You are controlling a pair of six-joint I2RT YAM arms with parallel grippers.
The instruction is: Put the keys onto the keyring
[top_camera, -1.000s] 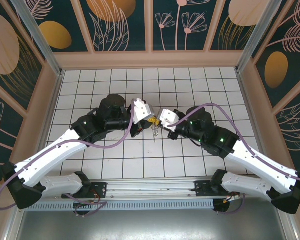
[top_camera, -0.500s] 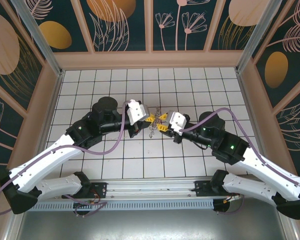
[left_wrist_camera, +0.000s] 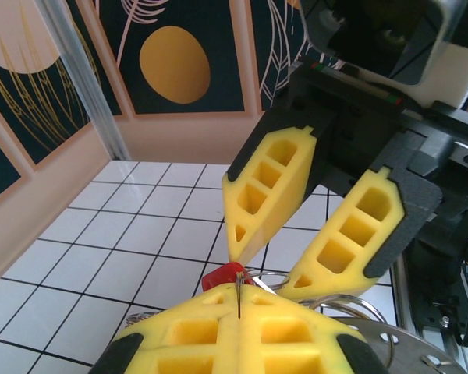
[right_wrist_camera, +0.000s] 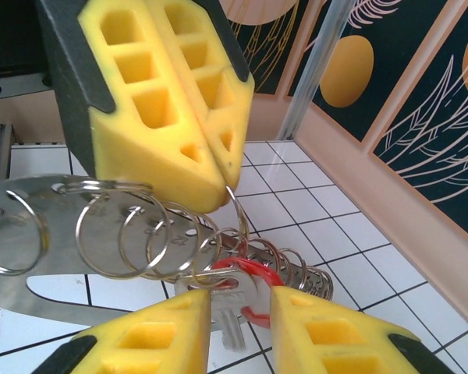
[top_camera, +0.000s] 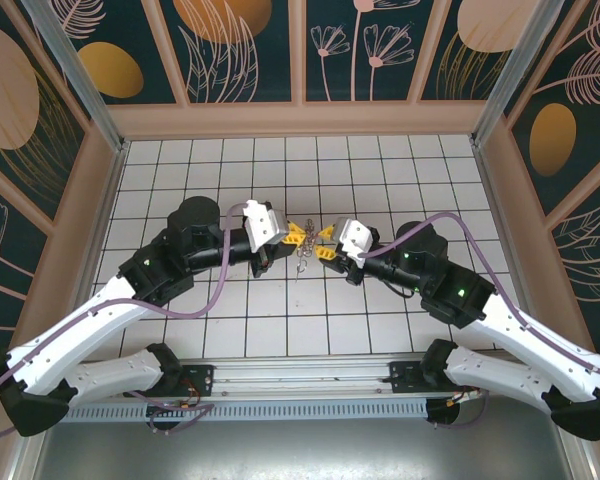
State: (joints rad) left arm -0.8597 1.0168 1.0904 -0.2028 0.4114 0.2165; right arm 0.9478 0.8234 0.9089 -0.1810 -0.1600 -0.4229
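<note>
red key [right_wrist_camera: 253, 269] between parted right jaws

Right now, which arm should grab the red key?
The right one. The right gripper is open with its fingers either side of the red key, while the left gripper is shut, pinching a thin metal ring.

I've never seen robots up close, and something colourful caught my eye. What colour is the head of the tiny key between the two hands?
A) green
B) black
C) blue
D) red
D: the tiny key, just past the closed tips of the left hand, has a bright red head.
</note>
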